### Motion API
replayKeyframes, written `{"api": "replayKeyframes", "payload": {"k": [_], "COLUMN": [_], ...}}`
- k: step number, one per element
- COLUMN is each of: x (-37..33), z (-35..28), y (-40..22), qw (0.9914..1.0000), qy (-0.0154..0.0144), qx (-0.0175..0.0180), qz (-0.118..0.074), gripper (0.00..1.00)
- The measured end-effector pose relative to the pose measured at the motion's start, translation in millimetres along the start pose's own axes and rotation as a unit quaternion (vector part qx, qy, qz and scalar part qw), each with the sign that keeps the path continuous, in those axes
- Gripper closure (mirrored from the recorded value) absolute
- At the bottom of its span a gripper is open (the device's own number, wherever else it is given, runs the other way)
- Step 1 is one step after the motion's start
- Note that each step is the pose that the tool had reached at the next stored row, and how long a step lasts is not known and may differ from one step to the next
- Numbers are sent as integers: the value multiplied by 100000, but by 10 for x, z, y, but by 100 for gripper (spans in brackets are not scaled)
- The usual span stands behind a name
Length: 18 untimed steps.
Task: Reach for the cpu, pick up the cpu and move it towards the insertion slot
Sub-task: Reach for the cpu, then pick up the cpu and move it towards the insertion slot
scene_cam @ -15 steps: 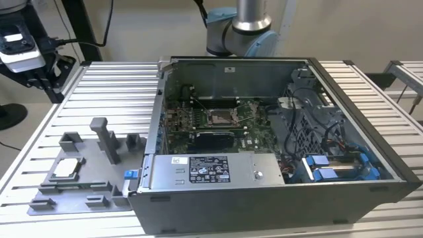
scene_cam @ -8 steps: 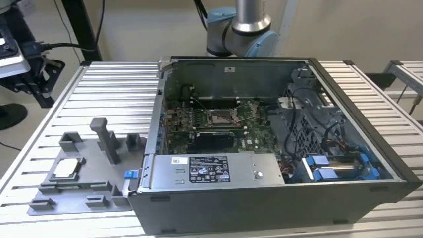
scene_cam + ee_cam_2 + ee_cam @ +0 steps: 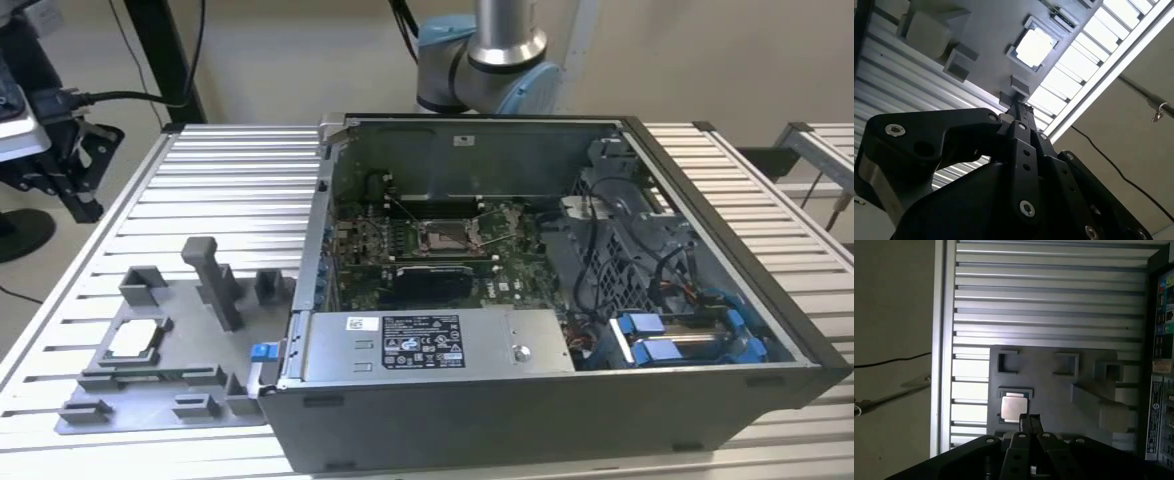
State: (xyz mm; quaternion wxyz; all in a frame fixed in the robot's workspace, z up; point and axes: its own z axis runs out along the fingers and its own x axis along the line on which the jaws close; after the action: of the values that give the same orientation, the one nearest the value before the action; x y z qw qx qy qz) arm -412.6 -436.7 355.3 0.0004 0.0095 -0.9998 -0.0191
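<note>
In the first wrist view the cpu [image 3: 1014, 407], a small flat square chip with a pale silvery metal top, is seen lying flat in a shallow framed nest of the grey plastic fixture plate [image 3: 1054, 385]. The black two-fingered gripper [image 3: 1029, 418] hangs above it, its fingertips overlapping the chip's edge in the picture but judged to be well apart from it in height. The fingers are drawn together with nothing between them, and the second wrist view shows the same closed, empty gripper [image 3: 1020, 106] with the cpu [image 3: 1035, 46] lying beyond its tips. Being square, the chip offers no long axis. In the exterior view the cpu [image 3: 134, 340] is found at the near left of the ribbed aluminium table [image 3: 227, 190], close to the table's left edge, with low grey blocks around its nest. A tall grey upright post [image 3: 214, 285] is set on the fixture just to the right of the chip and a little farther back, between it and the open dark grey computer case [image 3: 534, 410]. The insertion slot [image 3: 441, 237], a square socket with a shiny metal frame and dark centre on green circuit board, lies well to the right and farther back, down inside the case behind its left wall. Open room is judged to lie above the chip; sideways it is hemmed in by the nest and post.
</note>
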Motion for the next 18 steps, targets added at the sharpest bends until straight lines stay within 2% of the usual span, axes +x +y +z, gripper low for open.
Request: {"api": "replayKeyframes", "payload": {"k": [1, 16, 18], "x": [1, 10, 50], "z": [0, -1, 6], "y": [-1, -19, -19], "qw": [100000, 100000, 100000], "qy": [-3, 0, -11], "qx": [-3, -2, -2], "qz": [-3, -3, -12], "gripper": [0, 0, 0]}}
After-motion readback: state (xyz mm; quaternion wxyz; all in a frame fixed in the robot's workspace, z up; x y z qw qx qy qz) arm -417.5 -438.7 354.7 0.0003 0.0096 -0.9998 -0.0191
